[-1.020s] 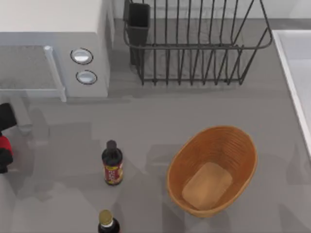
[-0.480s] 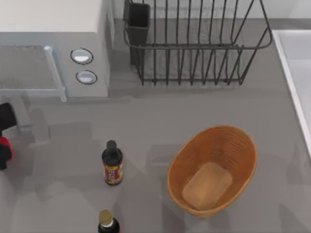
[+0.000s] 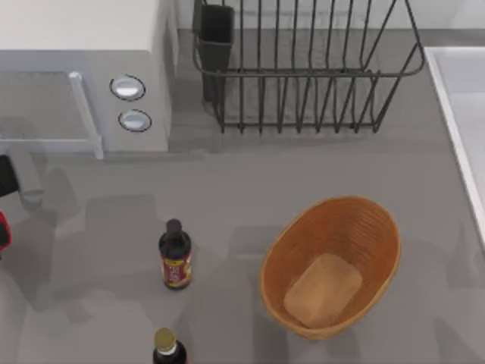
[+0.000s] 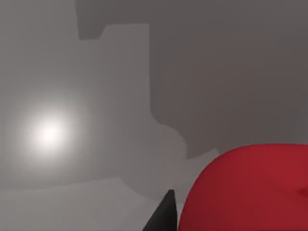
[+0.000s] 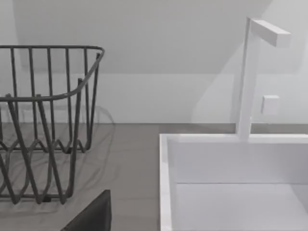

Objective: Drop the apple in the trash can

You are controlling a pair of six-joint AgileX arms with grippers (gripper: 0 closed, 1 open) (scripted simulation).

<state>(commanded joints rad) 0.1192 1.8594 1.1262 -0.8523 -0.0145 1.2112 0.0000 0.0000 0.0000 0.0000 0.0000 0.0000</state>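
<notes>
Nearest the lens, left wrist view: the apple (image 4: pixel 250 190) bulks bright red right under the camera, a dark fingertip (image 4: pixel 162 216) of the left gripper (image 3: pixel 6 205) beside it, bare grey table (image 4: pixel 96 96) below. Judged fr. that closeness, the gripper is clamped on the fruit, tho the far finger is hidden.

Top view: the apple is a red sliver at the extreme left edge, w/ the dark gripper body just above it. Vs. 1.0 s ago the red patch has shrunk & slid further off the left edge; more showed then, less at 0.5 s, least now. Prob. meaning: the left arm is lifting or drawing back w/ the apple, not yet heading for the target.

Mid-table: a red-labelled sauce bottle (image 3: pixel 175 255) upright, a 2nd, gold-capped bottle (image 3: pixel 167 347) at the lower edge. Right of them the trash can (image 3: pixel 332 265), wicker, sits empty & well apart fr. the apple. Nothing there has shifted.

Far side: microwave (image 3: pixel 83 76) at left, black dish rack (image 3: pixel 303 68) centre, white sink (image 5: pixel 231 183) at right w/ its tap (image 5: pixel 250 72). Right arm parked near the sink; a dark finger tip (image 5: pixel 91 216) shows in its wrist view, grip state can't be told.

Drop not yet done; the carry across past the bottles remains.
</notes>
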